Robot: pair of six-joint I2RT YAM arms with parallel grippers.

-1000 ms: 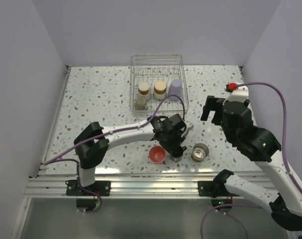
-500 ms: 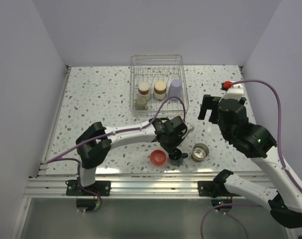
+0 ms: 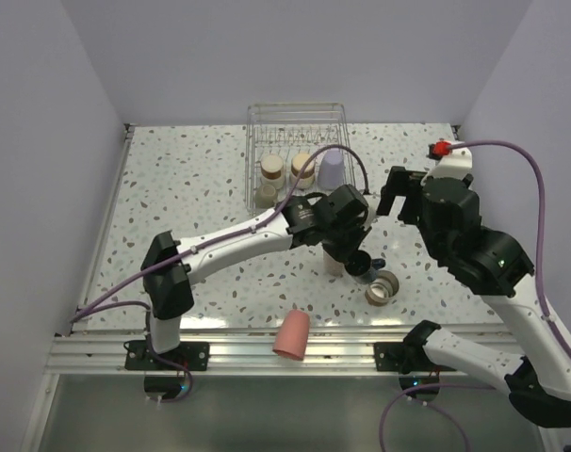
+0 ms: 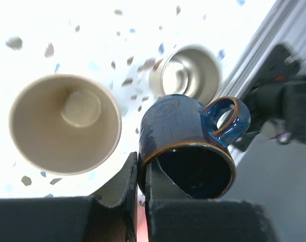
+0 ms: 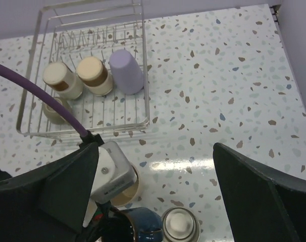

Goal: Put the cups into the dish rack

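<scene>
We hold the small dark-blue handled mug (image 4: 178, 126) by its rim in left fingers (image 4: 121, 187), silver wire dish rack (image 3: 295, 105) just beyond.

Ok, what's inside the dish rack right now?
The dish rack holds four cups: a lavender cup, a tan cup and a cream cup in a row, and a fourth beige cup nearer the front-left corner. The purple cable crosses that corner, hiding part of that cup.
</scene>
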